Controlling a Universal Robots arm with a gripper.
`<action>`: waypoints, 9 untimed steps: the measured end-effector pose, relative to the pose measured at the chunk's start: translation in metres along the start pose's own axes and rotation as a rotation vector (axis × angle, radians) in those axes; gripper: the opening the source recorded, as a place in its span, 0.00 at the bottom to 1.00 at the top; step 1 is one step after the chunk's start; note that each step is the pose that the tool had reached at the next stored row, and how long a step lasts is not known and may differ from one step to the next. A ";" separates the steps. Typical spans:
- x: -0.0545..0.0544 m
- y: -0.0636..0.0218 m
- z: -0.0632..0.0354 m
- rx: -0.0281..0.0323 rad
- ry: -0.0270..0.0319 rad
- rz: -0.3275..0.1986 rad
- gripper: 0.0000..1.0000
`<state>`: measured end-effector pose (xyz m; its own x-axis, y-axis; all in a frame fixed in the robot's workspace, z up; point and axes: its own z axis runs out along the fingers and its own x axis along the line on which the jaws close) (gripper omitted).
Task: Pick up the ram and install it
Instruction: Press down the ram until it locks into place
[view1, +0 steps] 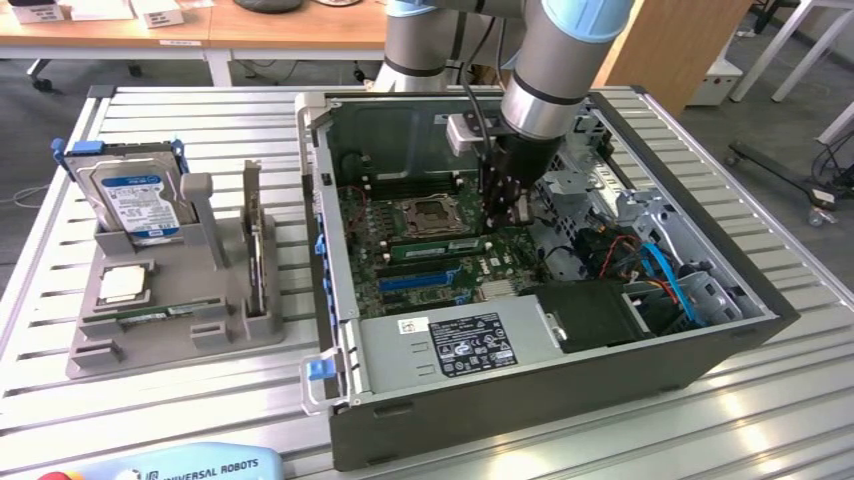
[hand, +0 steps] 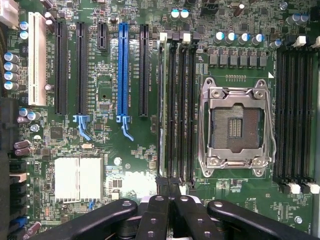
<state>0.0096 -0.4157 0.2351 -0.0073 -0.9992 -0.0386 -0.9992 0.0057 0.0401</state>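
The ram (view1: 435, 243) is a thin green stick standing on edge in a memory slot of the motherboard (view1: 400, 265), right beside the CPU socket (view1: 430, 212). In the wrist view the ram (hand: 160, 100) shows as a pale edge in the outermost of the black slots next to the open socket (hand: 235, 125). My gripper (view1: 506, 226) reaches down inside the computer case, close above one end of that slot row. Its black fingers (hand: 156, 210) are pressed together, so the gripper (hand: 169, 187) is shut with nothing visible between the tips.
The open case (view1: 347, 345) walls in the board, with a power supply (view1: 461, 345) in front and cables (view1: 661, 270) at the exterior view's right. A grey holder (view1: 160, 345) at the exterior view's left carries a hard drive (view1: 131, 200), a silver chip (view1: 123, 283) and an upright card (view1: 252, 245).
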 end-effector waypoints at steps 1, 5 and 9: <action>0.000 0.0000 0.0000 0.0000 0.0001 0.000 0.10; 0.000 -0.0001 0.0014 -0.0001 0.0003 0.000 0.10; 0.000 -0.0002 0.0019 -0.0001 0.0005 0.000 0.10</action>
<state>0.0097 -0.4158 0.2332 -0.0071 -0.9992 -0.0381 -0.9992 0.0056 0.0402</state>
